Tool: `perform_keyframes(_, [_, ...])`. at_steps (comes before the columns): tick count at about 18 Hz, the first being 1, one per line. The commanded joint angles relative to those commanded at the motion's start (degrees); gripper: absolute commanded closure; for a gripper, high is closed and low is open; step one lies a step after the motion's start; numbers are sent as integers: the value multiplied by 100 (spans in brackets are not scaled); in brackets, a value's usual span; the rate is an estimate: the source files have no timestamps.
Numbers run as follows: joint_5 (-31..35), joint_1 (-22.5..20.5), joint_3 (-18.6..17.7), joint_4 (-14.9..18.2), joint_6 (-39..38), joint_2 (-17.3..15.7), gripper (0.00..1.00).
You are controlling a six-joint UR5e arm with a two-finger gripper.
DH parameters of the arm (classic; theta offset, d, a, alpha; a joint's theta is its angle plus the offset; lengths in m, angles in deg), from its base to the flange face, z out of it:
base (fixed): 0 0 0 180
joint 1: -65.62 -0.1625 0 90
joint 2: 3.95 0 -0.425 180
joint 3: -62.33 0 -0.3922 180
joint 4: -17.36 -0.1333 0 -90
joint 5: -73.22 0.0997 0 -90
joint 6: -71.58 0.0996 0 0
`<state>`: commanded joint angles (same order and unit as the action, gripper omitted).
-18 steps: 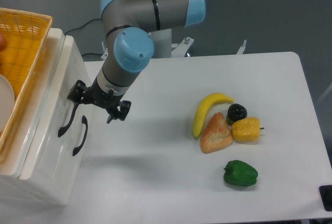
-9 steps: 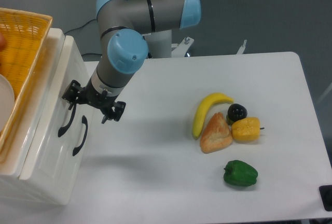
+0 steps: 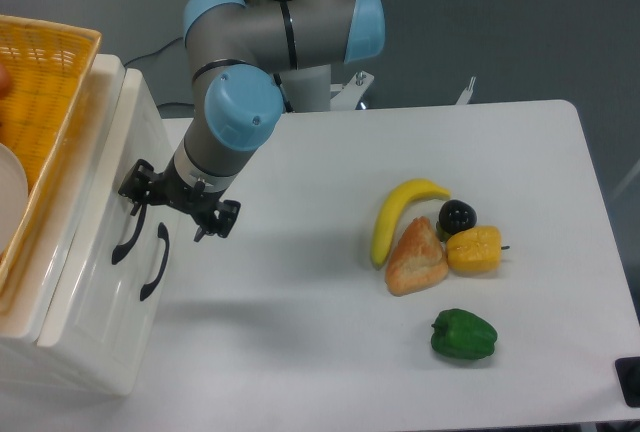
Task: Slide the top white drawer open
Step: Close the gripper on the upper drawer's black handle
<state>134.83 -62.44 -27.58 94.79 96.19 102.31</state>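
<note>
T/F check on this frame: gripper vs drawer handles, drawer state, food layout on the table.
1. The gripper is open, beside the top white drawer handle. True.
2. The top white drawer is pulled fully out. False: it sits flush with the cabinet front.
3. The green pepper lies apart from the other food. True.
4. The banana is in the yellow basket. False: it lies on the table by the bread.

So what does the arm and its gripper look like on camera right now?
The arm has smooth silver-grey tubular links with light blue round joint caps and black seam rings. Its wrist ends in a white band, then a black two-finger gripper with angular, skeletal-looking fingers. No markings are legible.
</note>
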Motion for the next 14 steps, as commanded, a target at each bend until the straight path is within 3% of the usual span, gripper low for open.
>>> perform_keyframes(14, [141, 70, 35, -114, 35, 35, 9])
